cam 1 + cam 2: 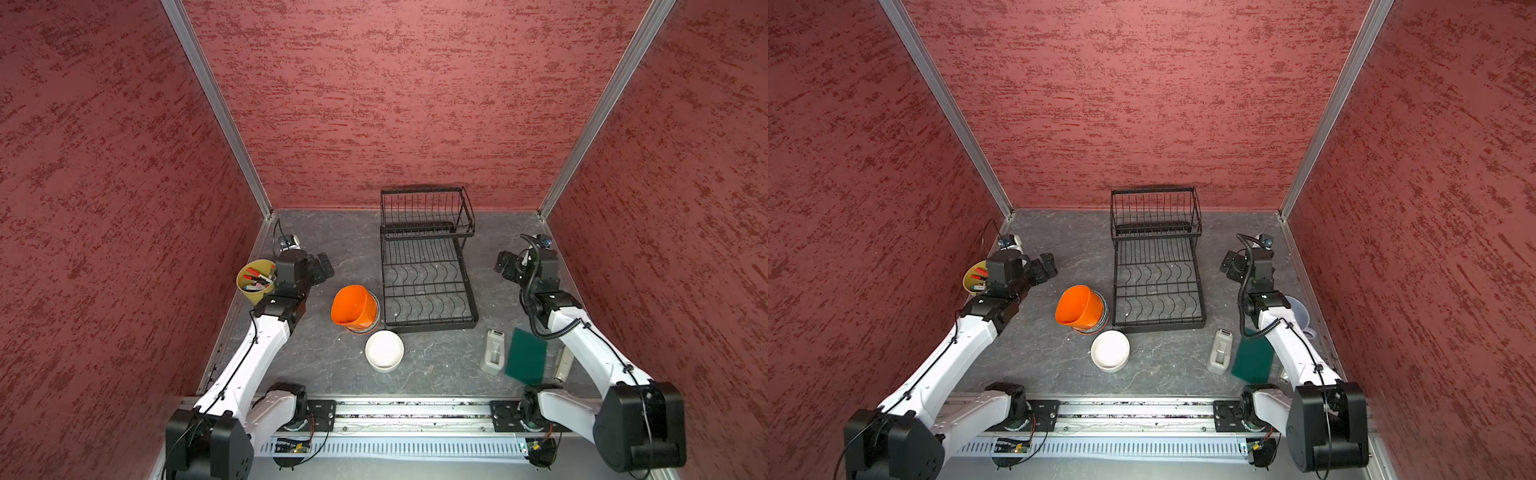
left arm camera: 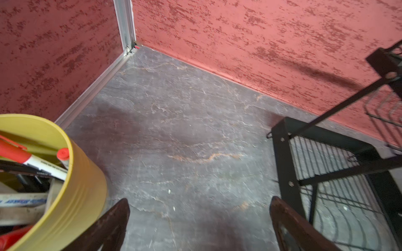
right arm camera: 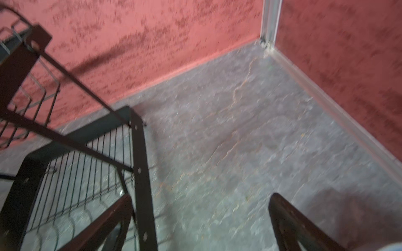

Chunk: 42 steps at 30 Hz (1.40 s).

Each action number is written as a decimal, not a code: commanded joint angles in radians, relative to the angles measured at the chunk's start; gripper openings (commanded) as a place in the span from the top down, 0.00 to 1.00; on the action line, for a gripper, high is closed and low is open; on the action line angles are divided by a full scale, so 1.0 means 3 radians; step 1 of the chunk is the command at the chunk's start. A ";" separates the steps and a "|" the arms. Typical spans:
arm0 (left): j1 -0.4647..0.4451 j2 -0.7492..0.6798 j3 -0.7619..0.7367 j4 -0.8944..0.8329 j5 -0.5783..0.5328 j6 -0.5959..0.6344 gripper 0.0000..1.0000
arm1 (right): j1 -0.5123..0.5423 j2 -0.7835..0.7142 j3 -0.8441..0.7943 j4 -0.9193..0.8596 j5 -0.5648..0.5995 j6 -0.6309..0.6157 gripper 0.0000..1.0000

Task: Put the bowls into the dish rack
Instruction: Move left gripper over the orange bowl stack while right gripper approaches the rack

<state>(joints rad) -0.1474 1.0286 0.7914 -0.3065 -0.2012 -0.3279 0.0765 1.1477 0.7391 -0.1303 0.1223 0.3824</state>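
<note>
Nearest me, a plain white bowl [image 1: 384, 349] sits on the table [image 1: 316, 365] just off the front left corner of the dish rack [image 1: 432, 325]. A green scouring pad [image 1: 525, 355] and a grey case [image 1: 493, 351] lie off the rack's front right corner. The orange bowl [image 1: 351, 305] leans atop a stack of other bowls [image 1: 362, 329], just beside the rack's left edge. Farther back, the left gripper [image 1: 325, 266] hangs left of the rack and the right gripper [image 1: 503, 266] hangs to its right. Both have their jaws spread wide, pinching nothing.
</note>
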 commanded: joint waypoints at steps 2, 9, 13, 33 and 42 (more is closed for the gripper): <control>-0.0214 -0.0032 0.0410 -0.1063 -0.0020 -0.0193 0.00 | 0.0195 -0.0117 0.0126 -0.0562 -0.0221 0.0248 0.01; -0.0548 -0.0020 0.0844 -0.1864 0.0260 -0.0220 0.00 | 0.0430 -0.0222 0.0196 -0.0816 -0.0335 0.0388 0.01; -0.0831 -0.0054 0.0979 -0.2154 0.0347 -0.0332 0.00 | 0.0533 -0.0300 0.0200 -0.0903 -0.0409 0.0464 0.01; -0.1708 0.0256 0.1537 -0.2844 0.0088 -0.0693 0.10 | 0.0907 -0.0245 0.0229 -0.0867 -0.0516 0.0620 0.04; -0.1820 0.0657 0.1683 -0.2909 0.0098 -0.0615 0.26 | 0.0950 -0.0039 0.0302 -0.0773 -0.0637 0.0587 0.11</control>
<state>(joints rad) -0.6895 1.2091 1.2762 -1.1526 -0.1596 -0.5240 0.3519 1.1240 0.7963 -0.3851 -0.0460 0.5465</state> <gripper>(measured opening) 0.745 0.891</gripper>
